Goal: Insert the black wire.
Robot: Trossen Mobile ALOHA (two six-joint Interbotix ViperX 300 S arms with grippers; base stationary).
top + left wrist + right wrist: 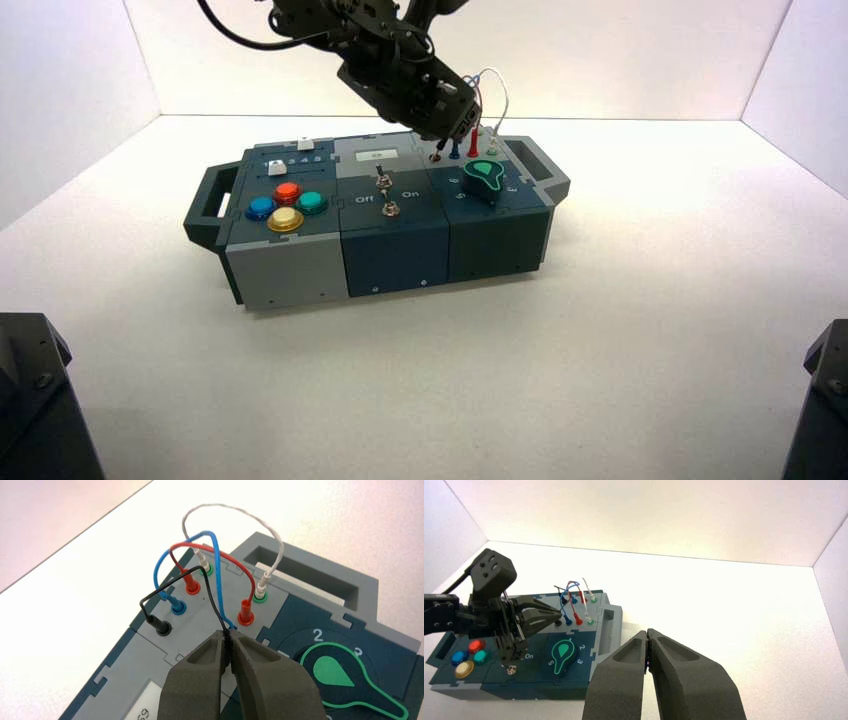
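The black wire (pixel 170 585) loops up from one plug (pixel 159 625) that stands in a black socket on the grey wire panel (pixel 150 655) of the box (pixel 290 270). Its other end runs down between the fingers of my left gripper (pixel 228 636), which is shut on that end just above the panel, near the blue and red sockets. In the high view the left gripper (pixel 452 125) hangs over the box's far right corner. My right gripper (pixel 647 635) is shut on nothing, off to the box's right above the table.
Blue (pixel 174 605), red (pixel 245 612) and white (pixel 261 587) wires are plugged in beside the black one. A green-marked knob (pixel 332 672) sits near the panel. Toggle switches (pixel 383 185) and several coloured buttons (pixel 285 205) lie further left.
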